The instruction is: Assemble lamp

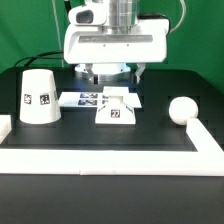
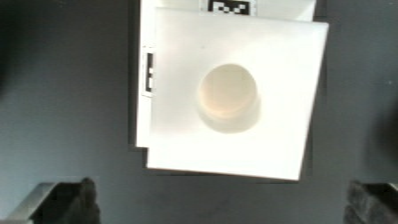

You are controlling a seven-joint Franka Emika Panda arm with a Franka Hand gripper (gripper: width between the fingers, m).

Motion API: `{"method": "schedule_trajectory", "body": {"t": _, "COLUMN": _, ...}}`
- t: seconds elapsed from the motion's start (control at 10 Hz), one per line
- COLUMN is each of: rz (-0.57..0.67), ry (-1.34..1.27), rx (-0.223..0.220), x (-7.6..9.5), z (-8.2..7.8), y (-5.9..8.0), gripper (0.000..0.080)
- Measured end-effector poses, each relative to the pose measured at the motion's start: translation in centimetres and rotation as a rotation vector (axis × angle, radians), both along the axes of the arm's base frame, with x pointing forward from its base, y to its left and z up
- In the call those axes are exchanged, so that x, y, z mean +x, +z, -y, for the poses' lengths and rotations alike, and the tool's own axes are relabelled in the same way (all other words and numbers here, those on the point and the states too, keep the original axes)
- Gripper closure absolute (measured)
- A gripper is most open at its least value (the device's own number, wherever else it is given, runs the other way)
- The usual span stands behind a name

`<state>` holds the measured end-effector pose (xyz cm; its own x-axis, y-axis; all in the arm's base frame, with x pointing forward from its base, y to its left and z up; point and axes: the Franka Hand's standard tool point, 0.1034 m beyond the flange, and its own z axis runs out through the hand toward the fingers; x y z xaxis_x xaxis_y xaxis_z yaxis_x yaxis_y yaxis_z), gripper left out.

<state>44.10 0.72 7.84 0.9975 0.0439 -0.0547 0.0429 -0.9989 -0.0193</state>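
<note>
White against a black counter (image 1: 150, 135)
Black-and-white square tags on shade (image 1: 40, 96), base (image 1: 115, 110), marker board (image 1: 82, 98); bulb (image 1: 181, 110) plain white.

Exterior cam sits in front of the counter (image 1: 100, 140), slightly raised and tilted down, facing the arm (image 1: 108, 40) head-on. Mid range, whole work area in frame. Wrist cam looks straight down between the jaws, very close: lamp base (image 2: 231, 95) fills the middle of the frame, jaws spread at its edge. Overlap is only that base (image 1: 115, 110) plus the bare counter around it.
</note>
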Motion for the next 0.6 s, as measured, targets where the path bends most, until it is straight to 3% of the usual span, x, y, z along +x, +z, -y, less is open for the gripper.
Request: {"method": "schedule_trajectory", "body": {"t": 0.6, "rz": -0.037, "ry": -0.014, "rx": 0.0, "x": -1.1, "z": -0.5, "y": -2.0, "gripper": 0.01}}
